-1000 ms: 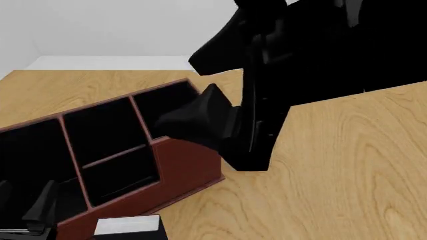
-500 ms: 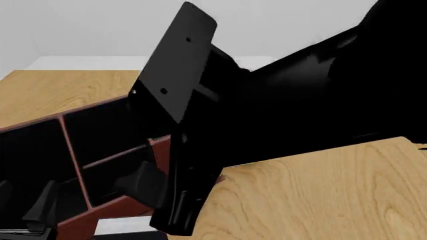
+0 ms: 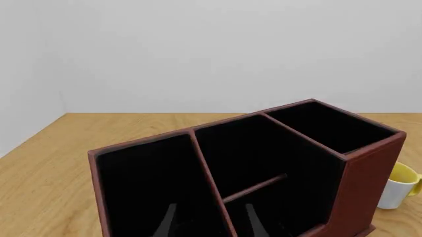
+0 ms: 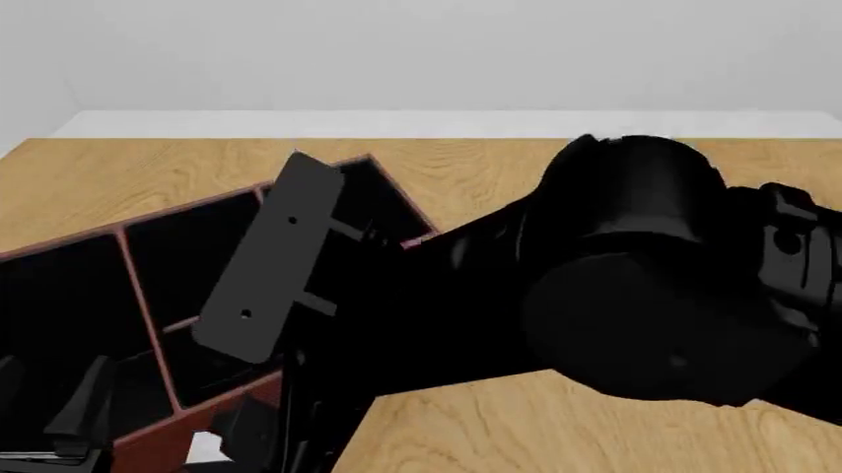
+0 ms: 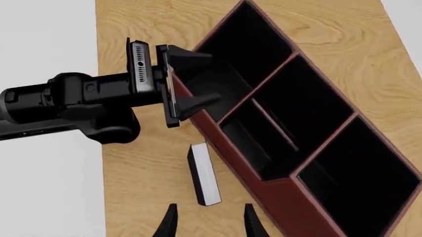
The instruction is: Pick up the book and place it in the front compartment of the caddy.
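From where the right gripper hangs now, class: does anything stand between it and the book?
Nothing visible does. In the right wrist view the book lies on bare table beside the caddy, just ahead of the open right gripper. The left gripper sits farther along, at the caddy's end, not in between.

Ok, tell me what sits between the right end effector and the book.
Nothing. In the right wrist view, the right end effector is open just short of the book, with only bare table between them. The caddy stands beside the book.
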